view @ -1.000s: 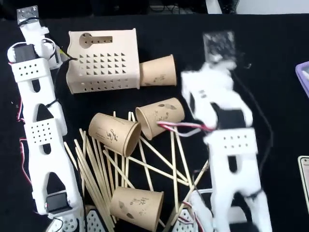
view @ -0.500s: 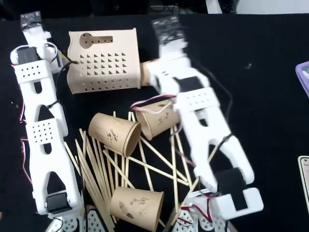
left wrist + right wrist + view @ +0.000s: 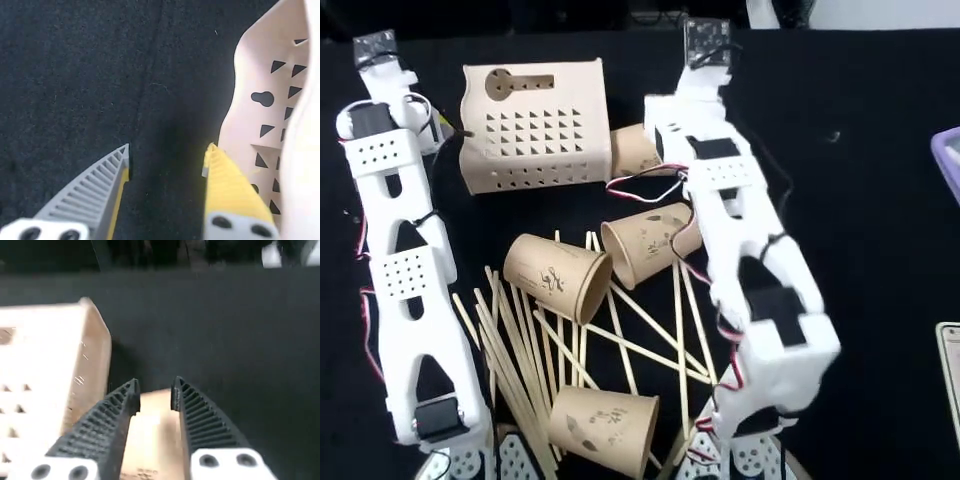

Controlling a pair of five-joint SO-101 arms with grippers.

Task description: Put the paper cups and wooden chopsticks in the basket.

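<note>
Paper cups (image 3: 558, 275), their dark print unreadable, lie among chopsticks (image 3: 515, 360) at lower centre. The right gripper (image 3: 155, 384) hangs parted over a cup (image 3: 152, 432) beside the basket (image 3: 532, 125); the left gripper (image 3: 167, 148) gapes empty.

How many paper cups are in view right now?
4. One paper cup lies beside the basket, partly under the right arm; a second and third lie mid-table on the wooden chopsticks; a fourth near the arm bases. The basket could hide more.

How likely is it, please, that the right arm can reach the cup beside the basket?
Probably yes: the right gripper hangs open close over that cup, with nothing between them, though the basket wall stands close alongside.
</note>
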